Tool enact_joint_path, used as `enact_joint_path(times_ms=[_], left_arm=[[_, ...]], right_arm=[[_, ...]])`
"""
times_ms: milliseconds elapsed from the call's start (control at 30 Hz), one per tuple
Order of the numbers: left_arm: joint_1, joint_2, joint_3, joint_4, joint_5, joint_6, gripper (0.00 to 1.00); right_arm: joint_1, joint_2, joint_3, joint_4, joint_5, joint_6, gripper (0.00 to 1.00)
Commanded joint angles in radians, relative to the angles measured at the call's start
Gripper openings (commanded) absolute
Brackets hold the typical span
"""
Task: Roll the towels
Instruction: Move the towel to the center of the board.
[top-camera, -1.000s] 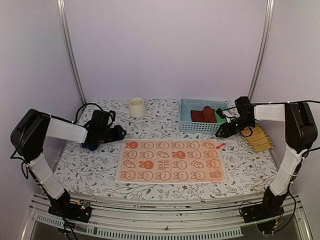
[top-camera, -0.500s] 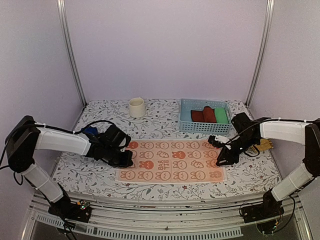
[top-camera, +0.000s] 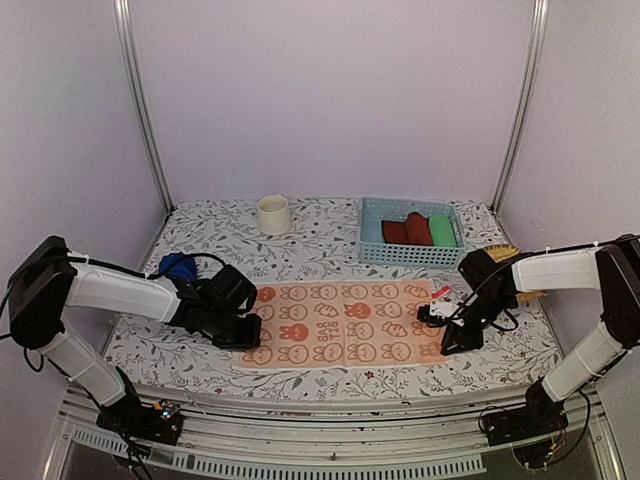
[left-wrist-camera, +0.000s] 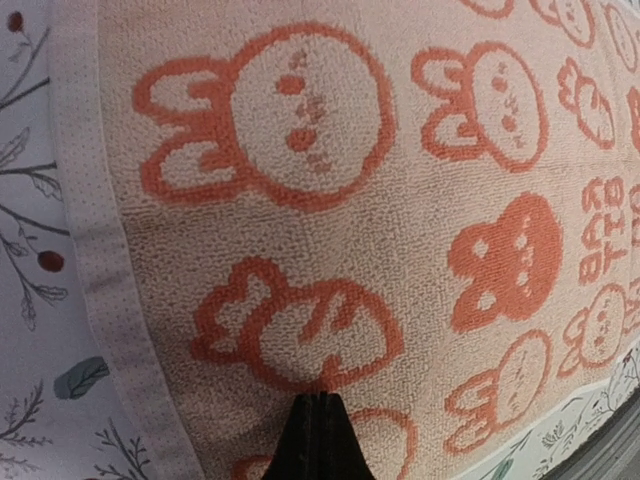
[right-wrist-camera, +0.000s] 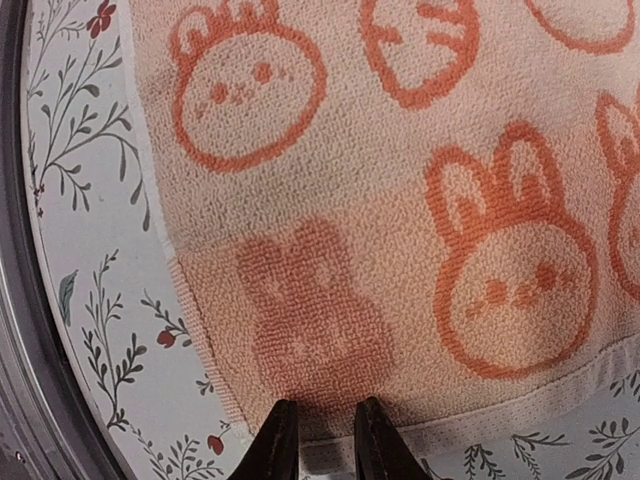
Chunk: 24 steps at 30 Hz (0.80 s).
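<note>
The orange-salmon towel (top-camera: 340, 322) with bunny prints lies flat across the front of the table. My left gripper (top-camera: 243, 335) rests on its near left corner. In the left wrist view the left gripper (left-wrist-camera: 318, 402) is shut, tips touching the cloth (left-wrist-camera: 300, 200), with no fold seen between them. My right gripper (top-camera: 447, 337) is at the towel's near right corner. There the right gripper (right-wrist-camera: 322, 432) stands narrowly open, straddling the hem, just right of a paler faded bunny patch (right-wrist-camera: 310, 310). The blue towel (top-camera: 178, 265) lies bunched behind the left arm.
A light blue basket (top-camera: 410, 258) at the back right holds a red roll (top-camera: 405, 230) and a green roll (top-camera: 441, 231). A white cup (top-camera: 273, 214) stands at the back. A yellowish woven item (top-camera: 525, 290) lies behind the right arm.
Both arms came forward from the back to the orange towel's near corners. The left gripper shut. The right jaws narrowed.
</note>
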Motion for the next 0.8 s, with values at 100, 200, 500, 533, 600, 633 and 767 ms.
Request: enact_joint_path(times_ms=[100,200,500,533,600,633,767], left_arm=[[-0.104,-0.013,-0.088,-0.196,0.025,-0.090,0.00],[-0.126,-0.030,-0.111,-0.225,0.022,-0.106,0.00],[-0.133,-0.071,-0.089,-0.233,-0.014,-0.073,0.00],[-0.137,-0.077,-0.069,-0.233,-0.011,-0.052,0.00],[-0.145,-0.102,-0.020,-0.234,-0.001,-0.009,0.01],[-0.145,-0.118,0.005,-0.238,0.002,0.013,0.04],[-0.125,-0.166,0.113,-0.290,-0.029,0.086,0.29]], right_arm=[[0.033,-0.014,-0.102,-0.082,0.162,-0.086,0.23],[0.032,-0.054,-0.128,-0.115,0.194,-0.119,0.22],[0.032,-0.109,-0.113,-0.205,0.201,-0.134,0.22],[0.032,-0.117,-0.094,-0.219,0.183,-0.128,0.23],[0.032,-0.146,-0.044,-0.252,0.133,-0.127,0.27],[0.031,-0.157,-0.012,-0.270,0.104,-0.123,0.30],[-0.020,-0.179,0.125,-0.297,-0.040,-0.106,0.40]])
